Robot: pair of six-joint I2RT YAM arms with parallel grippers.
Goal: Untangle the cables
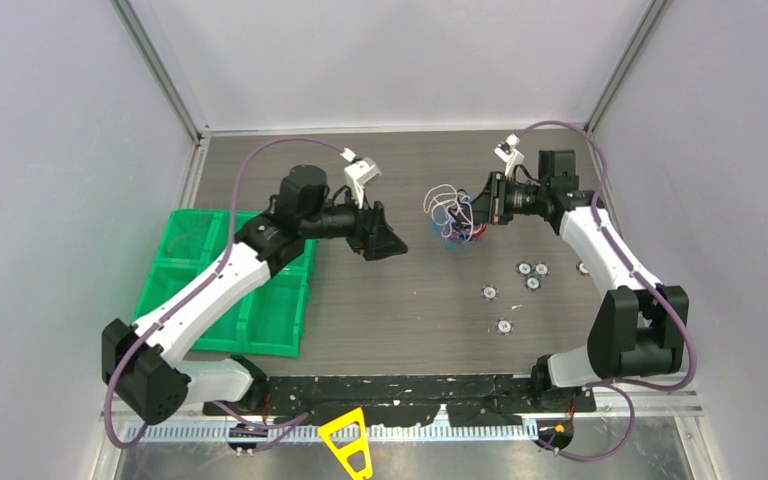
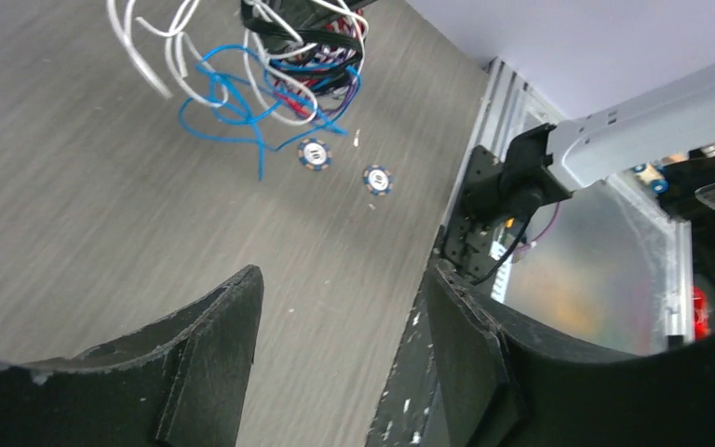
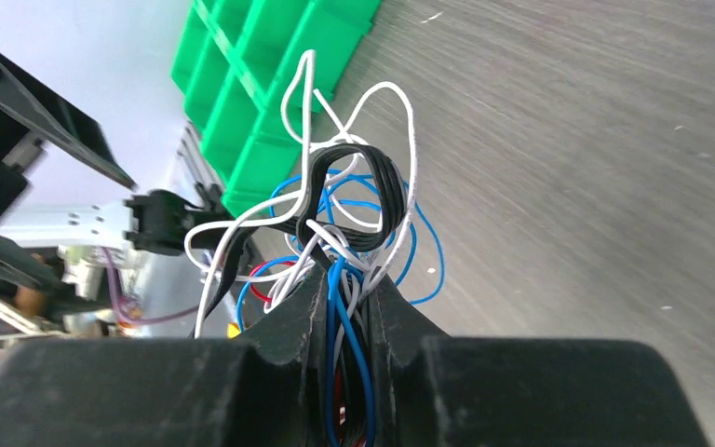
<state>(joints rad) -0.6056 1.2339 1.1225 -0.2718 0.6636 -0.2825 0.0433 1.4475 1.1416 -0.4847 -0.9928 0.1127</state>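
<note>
Over the grey tabletop, right gripper clamps the light, floppy cable tangle; left gripper, jaws apart, should pinch a white loop.

No legible text, label, brand or number was found in any view. Two small discs on the table, beyond the fingertips of the left gripper, each bore a dark mark on a white centre, too blurred to read.
</note>
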